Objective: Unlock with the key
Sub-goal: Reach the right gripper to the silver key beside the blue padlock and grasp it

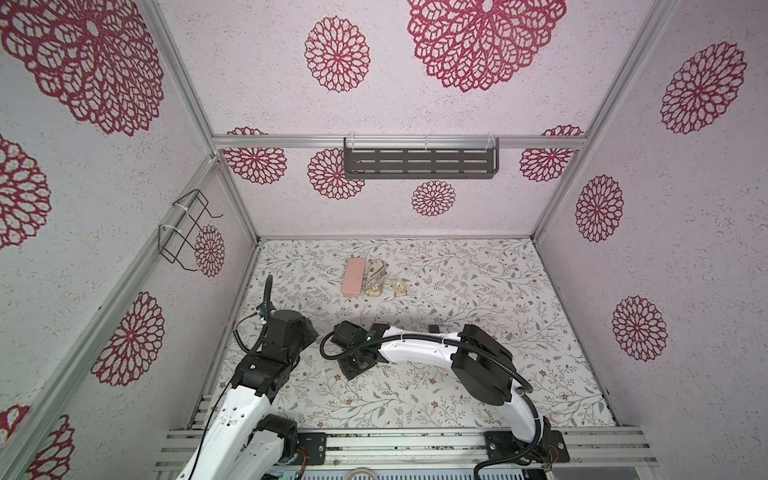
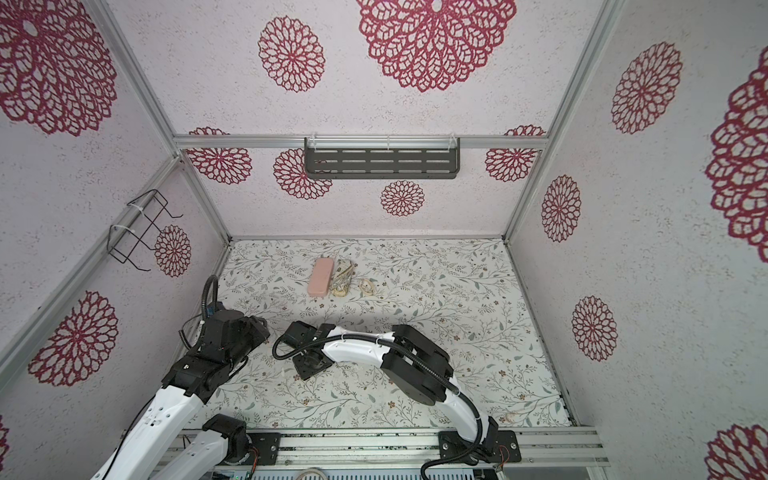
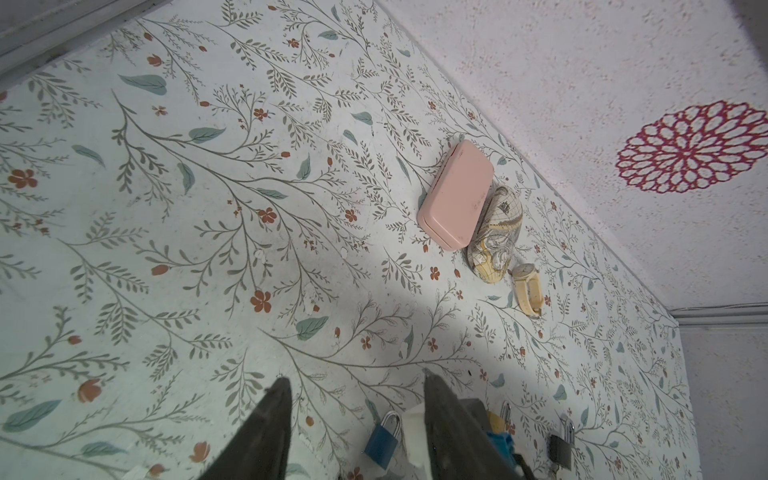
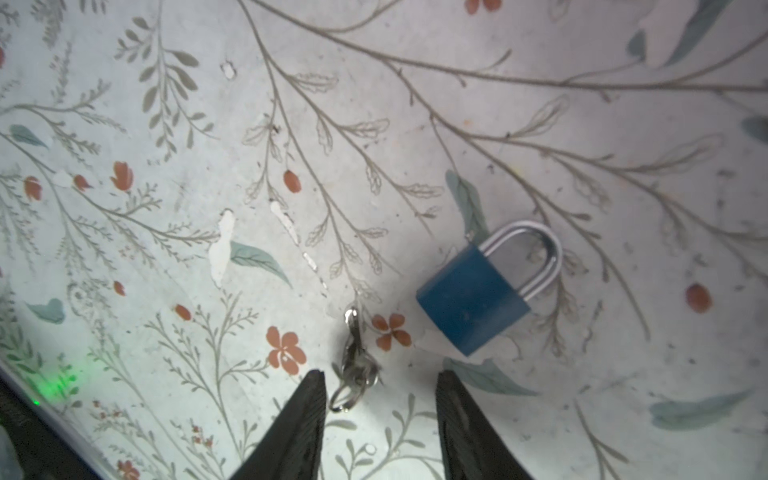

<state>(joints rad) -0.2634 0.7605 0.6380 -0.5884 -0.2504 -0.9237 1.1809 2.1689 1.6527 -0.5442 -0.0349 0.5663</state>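
Observation:
In the right wrist view a blue padlock (image 4: 473, 299) with a silver shackle lies flat on the flowered table. A small bunch of silver keys on a ring (image 4: 355, 368) lies beside it. My right gripper (image 4: 380, 386) stands open low over the table, and the key ring sits between its fingertips, close to one finger (image 4: 309, 407), with a gap on both sides. In the left wrist view my left gripper (image 3: 355, 386) is open and empty, and the same padlock (image 3: 384, 440) lies on the table beyond it. In both top views the right arm (image 1: 415, 349) hides padlock and keys.
At the back of the table lie a pink case (image 1: 354, 277), a map-patterned case (image 1: 376, 277) and a cream wristwatch (image 1: 400, 286). A dark padlock (image 3: 561, 449) lies near the right arm. A wire rack (image 1: 183, 232) and a slotted shelf (image 1: 419, 162) hang on the walls.

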